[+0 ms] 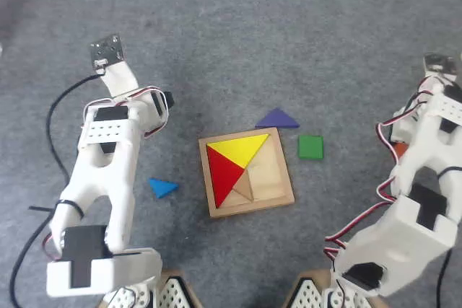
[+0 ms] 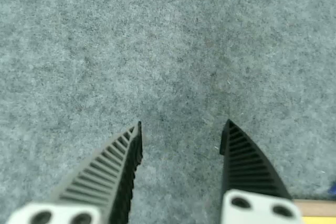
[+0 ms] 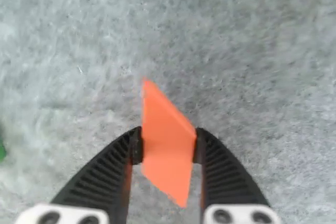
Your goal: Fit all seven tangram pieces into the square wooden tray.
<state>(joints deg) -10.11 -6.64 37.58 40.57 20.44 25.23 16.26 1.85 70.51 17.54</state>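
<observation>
Grey felt table [image 1: 216,48], left gripper [image 2: 184,127] apart, right gripper [image 3: 168,132] clamped on orange piece [image 3: 163,148], green square [image 1: 310,146] beside tray [image 1: 268,177].

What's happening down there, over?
Left pincer open, empty. Right pincer shut on orange piece. Tray holds yellow triangle, red triangle; purple triangle, green square, blue triangle outside.
</observation>
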